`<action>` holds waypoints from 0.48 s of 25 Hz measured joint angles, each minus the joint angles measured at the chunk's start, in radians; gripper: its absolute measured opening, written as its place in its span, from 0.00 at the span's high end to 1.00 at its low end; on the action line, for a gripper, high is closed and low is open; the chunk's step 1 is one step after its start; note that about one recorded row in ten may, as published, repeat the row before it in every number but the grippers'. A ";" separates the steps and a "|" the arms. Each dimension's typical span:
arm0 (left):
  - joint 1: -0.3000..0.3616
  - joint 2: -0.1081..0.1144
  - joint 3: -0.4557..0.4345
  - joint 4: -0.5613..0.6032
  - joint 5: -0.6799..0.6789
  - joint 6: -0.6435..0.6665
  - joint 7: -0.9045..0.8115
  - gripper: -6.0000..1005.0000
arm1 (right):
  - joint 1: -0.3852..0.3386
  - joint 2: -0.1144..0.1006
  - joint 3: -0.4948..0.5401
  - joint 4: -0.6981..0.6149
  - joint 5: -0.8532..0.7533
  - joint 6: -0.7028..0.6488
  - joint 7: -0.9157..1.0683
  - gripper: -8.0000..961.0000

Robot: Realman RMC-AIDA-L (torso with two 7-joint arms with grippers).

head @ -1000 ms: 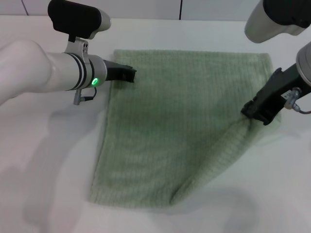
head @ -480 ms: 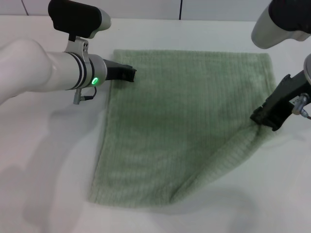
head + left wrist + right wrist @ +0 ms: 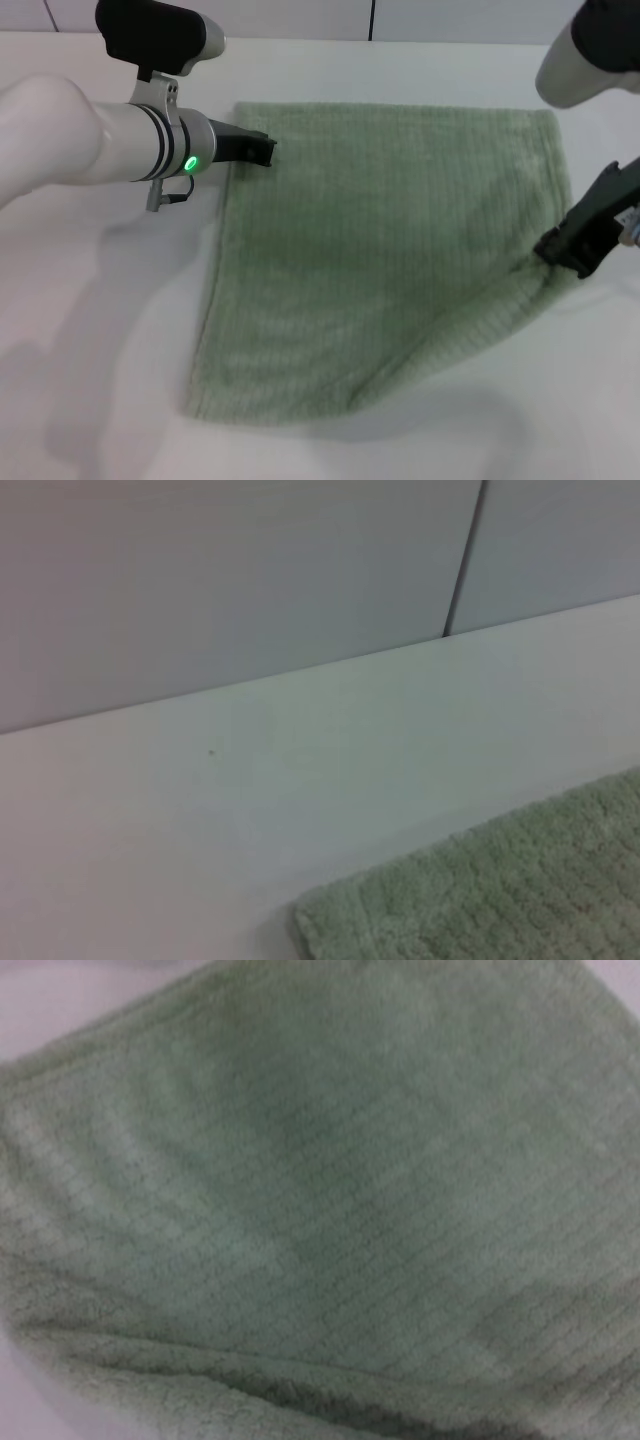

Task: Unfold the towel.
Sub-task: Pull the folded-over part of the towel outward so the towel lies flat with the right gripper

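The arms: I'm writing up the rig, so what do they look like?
Both arms have glossy white rounded shells. The left arm carries a black block on top, black rings and a green light at the wrist, a thin grey cable below, and a black left pincer. The right pincer is black too.

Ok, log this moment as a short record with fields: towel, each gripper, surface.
towel: pale green terry towel, mostly spread flat, near right corner still folded diagonally
left gripper: left gripper at the towel's far left corner, pressing on its edge
right gripper: right gripper at the towel's right edge, pinching the fold
surface: white table
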State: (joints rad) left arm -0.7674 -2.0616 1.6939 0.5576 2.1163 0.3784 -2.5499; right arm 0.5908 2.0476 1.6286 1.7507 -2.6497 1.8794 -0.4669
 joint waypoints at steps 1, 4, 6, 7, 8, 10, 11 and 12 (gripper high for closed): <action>0.000 0.000 -0.005 0.000 0.007 0.002 -0.001 1.00 | -0.007 0.000 -0.004 0.002 0.000 0.000 0.000 0.97; 0.000 0.000 -0.011 0.000 0.013 0.005 -0.001 1.00 | -0.025 0.004 -0.017 0.007 0.003 0.000 0.000 0.97; 0.000 0.000 -0.014 0.001 0.013 0.007 0.001 1.00 | -0.035 0.007 -0.027 0.009 0.004 0.000 0.000 0.97; 0.000 0.000 -0.014 0.001 0.013 0.008 0.001 1.00 | -0.040 0.010 -0.031 0.009 0.005 0.000 0.000 0.97; 0.000 0.000 -0.014 0.001 0.014 0.008 0.001 1.00 | -0.047 0.015 -0.037 0.008 0.006 0.000 0.000 0.97; 0.000 0.000 -0.014 0.001 0.014 0.008 0.001 1.00 | -0.051 0.017 -0.041 0.007 0.007 0.000 0.000 0.97; -0.001 0.000 -0.014 0.001 0.014 0.008 0.002 1.00 | -0.055 0.019 -0.047 0.006 0.007 -0.001 0.000 0.97; -0.001 0.000 -0.014 0.001 0.014 0.008 0.002 1.00 | -0.058 0.021 -0.052 0.004 0.008 -0.001 0.000 0.97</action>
State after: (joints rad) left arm -0.7681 -2.0616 1.6795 0.5584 2.1302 0.3866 -2.5479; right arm 0.5326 2.0682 1.5769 1.7551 -2.6417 1.8786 -0.4670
